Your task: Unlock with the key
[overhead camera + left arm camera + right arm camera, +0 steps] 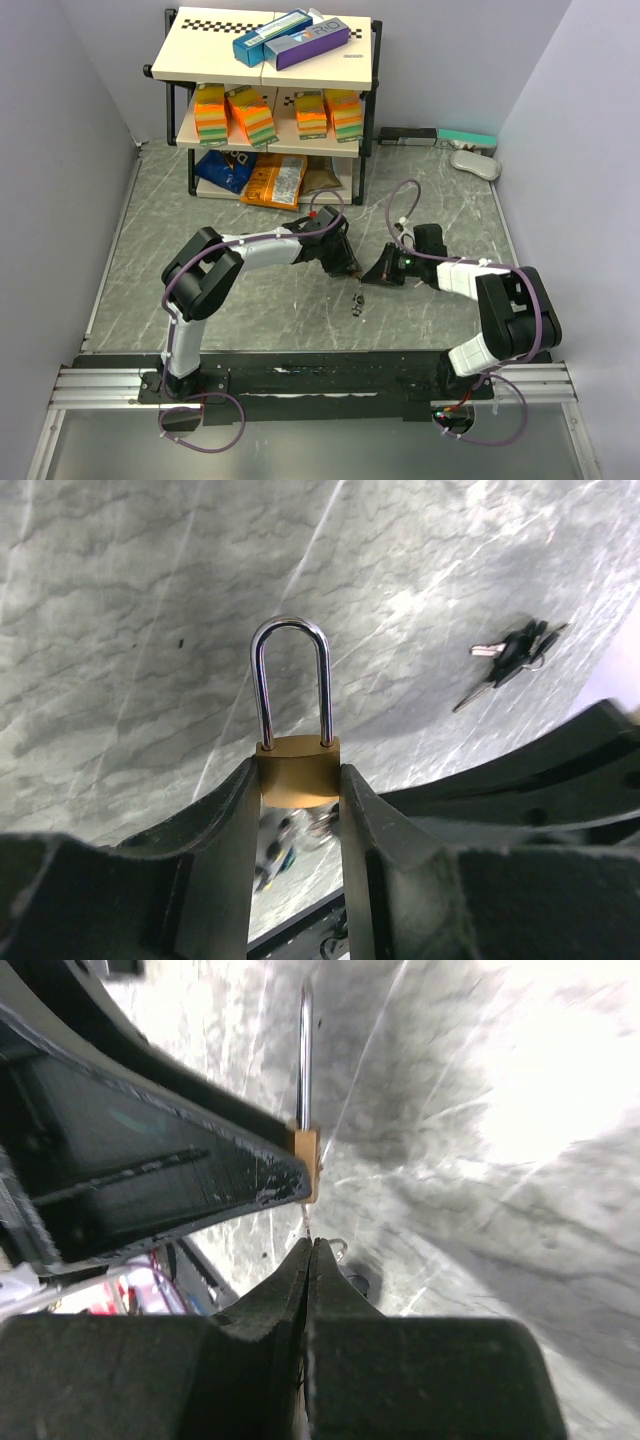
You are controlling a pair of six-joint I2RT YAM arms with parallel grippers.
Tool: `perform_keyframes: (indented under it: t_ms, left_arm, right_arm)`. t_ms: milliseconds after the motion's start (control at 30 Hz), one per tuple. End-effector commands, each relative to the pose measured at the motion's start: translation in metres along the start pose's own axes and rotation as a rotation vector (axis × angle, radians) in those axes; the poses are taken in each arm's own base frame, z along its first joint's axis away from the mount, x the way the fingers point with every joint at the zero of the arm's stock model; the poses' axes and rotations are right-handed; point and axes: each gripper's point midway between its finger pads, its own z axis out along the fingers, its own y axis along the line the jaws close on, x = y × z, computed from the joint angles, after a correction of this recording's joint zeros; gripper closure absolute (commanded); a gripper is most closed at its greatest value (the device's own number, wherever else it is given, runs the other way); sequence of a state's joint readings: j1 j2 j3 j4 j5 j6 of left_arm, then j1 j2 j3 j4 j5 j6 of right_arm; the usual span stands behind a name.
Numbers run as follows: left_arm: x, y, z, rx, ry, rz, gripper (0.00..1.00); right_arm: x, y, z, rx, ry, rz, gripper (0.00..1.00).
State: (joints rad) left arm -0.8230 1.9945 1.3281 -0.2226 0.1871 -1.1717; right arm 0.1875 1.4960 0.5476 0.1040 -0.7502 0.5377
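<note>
My left gripper (349,264) (298,782) is shut on the brass padlock (297,765), gripping its body from both sides with the steel shackle (290,675) closed and pointing away. My right gripper (377,273) (310,1246) is shut on a thin silver key (307,1222) whose tip meets the underside of the padlock (309,1165). A ring (339,1250) hangs beside the jaws. How deep the key sits is hidden. The left finger (150,1160) fills the left of the right wrist view.
A spare bunch of dark-headed keys (358,300) (510,658) lies on the marble table just in front of the grippers. A shelf rack (268,90) with boxes, sponges and snack bags stands at the back. A power strip (440,137) lies at back right.
</note>
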Motion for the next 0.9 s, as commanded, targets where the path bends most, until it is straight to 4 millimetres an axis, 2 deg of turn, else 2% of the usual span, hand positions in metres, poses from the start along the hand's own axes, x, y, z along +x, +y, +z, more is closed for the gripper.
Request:
perform_keyframes:
  t_ms: [0,133,333,467,500,667,733,767,833,867]
  left_arm:
    - [0.023,-0.016,-0.007,0.039,0.099,-0.002,0.99]
    - [0.021,-0.023,-0.010,0.055,0.096,0.004,0.99]
    - [0.019,-0.021,-0.008,0.042,0.092,-0.008,0.99]
    - [0.002,-0.008,-0.008,-0.047,0.008,0.042,0.99]
    - [-0.010,-0.001,-0.010,-0.106,-0.053,0.059,0.99]
    - [-0.029,0.011,-0.027,-0.172,-0.157,0.104,0.99]
    - [-0.029,0.020,-0.028,-0.198,-0.158,0.115,0.99]
    - [-0.030,0.024,-0.027,-0.213,-0.154,0.136,0.99]
    - [-0.030,0.035,-0.025,-0.258,-0.147,0.170,0.99]
    - [-0.029,0.039,-0.025,-0.270,-0.145,0.179,0.99]
  right_arm:
    - [-0.044,0.002,-0.010,0.024,-0.182,-0.086,1.00]
    - [-0.043,0.000,-0.008,0.020,-0.173,-0.078,1.00]
    - [-0.036,0.000,-0.007,0.014,-0.158,-0.081,1.00]
    - [-0.029,-0.002,-0.013,0.036,-0.157,-0.094,1.00]
    - [-0.029,-0.005,-0.015,0.056,-0.165,-0.115,1.00]
    - [-0.028,-0.015,-0.025,0.167,-0.179,-0.158,1.00]
    - [-0.034,-0.016,-0.029,0.209,-0.202,-0.190,1.00]
    - [-0.027,-0.016,-0.029,0.229,-0.174,-0.188,1.00]
    - [-0.026,-0.017,-0.030,0.269,-0.172,-0.199,0.97]
    - [-0.020,-0.016,-0.027,0.279,-0.149,-0.221,0.94]
